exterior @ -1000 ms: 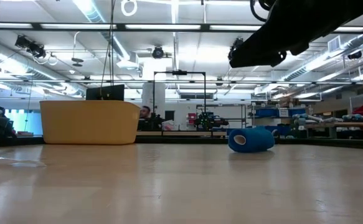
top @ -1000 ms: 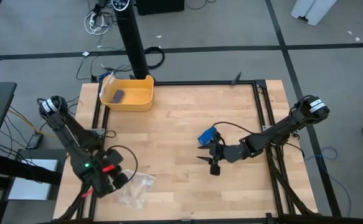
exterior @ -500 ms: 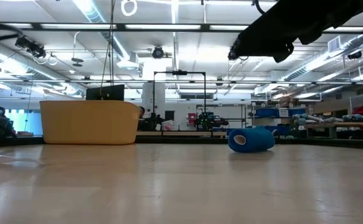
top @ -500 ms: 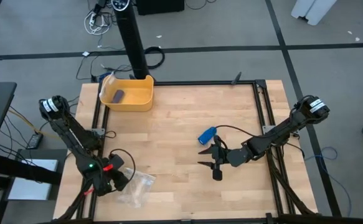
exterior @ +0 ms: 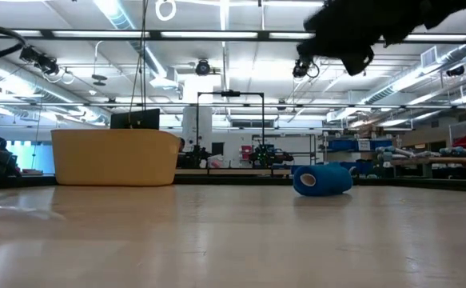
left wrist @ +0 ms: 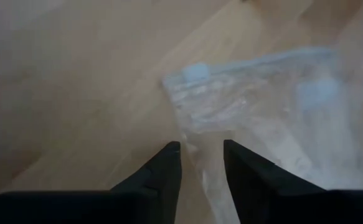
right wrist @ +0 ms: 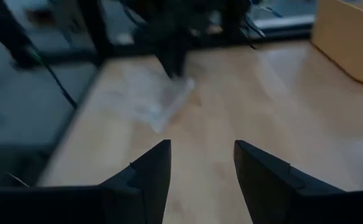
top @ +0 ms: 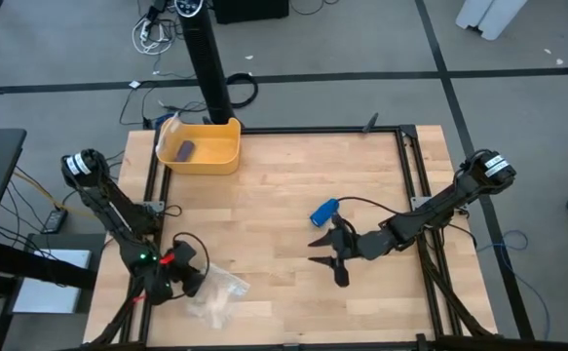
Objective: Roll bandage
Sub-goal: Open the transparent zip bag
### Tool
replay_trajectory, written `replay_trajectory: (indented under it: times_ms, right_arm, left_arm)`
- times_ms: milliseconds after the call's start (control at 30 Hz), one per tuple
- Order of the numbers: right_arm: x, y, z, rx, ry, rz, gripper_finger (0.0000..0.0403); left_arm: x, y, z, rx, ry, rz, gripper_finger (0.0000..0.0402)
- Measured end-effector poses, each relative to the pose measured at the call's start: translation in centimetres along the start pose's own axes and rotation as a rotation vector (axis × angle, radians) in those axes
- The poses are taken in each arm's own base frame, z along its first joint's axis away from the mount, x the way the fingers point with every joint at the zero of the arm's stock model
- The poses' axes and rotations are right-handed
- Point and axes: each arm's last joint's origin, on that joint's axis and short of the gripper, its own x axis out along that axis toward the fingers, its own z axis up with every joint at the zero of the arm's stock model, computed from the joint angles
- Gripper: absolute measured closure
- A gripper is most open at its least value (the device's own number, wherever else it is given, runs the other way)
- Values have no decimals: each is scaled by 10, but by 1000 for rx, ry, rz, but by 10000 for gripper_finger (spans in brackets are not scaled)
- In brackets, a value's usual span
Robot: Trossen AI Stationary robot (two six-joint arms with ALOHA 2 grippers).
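Observation:
The bandage [top: 324, 211] is a bright blue roll lying on its side on the wooden table, right of centre; it also shows in the low view [exterior: 322, 179]. My right gripper [top: 328, 260] is open and empty, raised above the table on the near side of the roll; its wrist view [right wrist: 200, 155] does not show the roll. My left gripper [top: 188, 278] is open at the near left, low over a clear plastic bag [top: 220, 297]. In the left wrist view the bag's edge [left wrist: 197, 134] lies just beyond the gap between the fingertips [left wrist: 201, 146]. My left gripper stands with its fingertips [left wrist: 172, 152] at the bag's edge. I cannot tell whether they touch it. The bag lies flat on the table.
A yellow bin [top: 206, 164] stands at the far left with a small dark purple block [top: 185, 149] inside. A black post [top: 208, 68] rises behind it. A dark metal frame [top: 410, 175] edges the table. Bare wood lies between the bin, the bag and the roll.
My right gripper has drawn back from the bandage roll toward the table's near edge and has risen, staying open. The roll has stayed where it was.

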Motion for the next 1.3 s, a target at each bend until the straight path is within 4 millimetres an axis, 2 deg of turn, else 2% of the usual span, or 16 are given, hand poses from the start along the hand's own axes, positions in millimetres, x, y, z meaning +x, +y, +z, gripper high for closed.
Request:
replay_trajectory:
  times_ms: [200,367,467,600,700,833,1100,1300]
  right_arm:
    - [-1,6,13,84,-99,156,248]
    - [-1,7,14,85,-98,195,289]
    - [5,9,8,74,-88,194,323]
    - [22,10,-5,82,-82,245,364]
    - [33,11,-16,95,-87,255,371]
    - [42,13,-25,107,-100,264,342]
    - [46,21,-33,149,-115,302,237]
    - [62,36,-30,120,-113,304,166]
  left_arm:
    - [15,17,1,-17,-72,-172,312]
    - [15,17,1,21,-103,-174,358]
    - [16,17,2,53,-121,-181,390]
    - [16,15,2,93,-123,-194,390]
    - [16,14,1,100,-97,-207,373]
    - [15,10,0,106,-84,-205,338]
    - [19,2,4,77,-64,-165,258]
    - [30,-8,6,138,-67,-196,241]
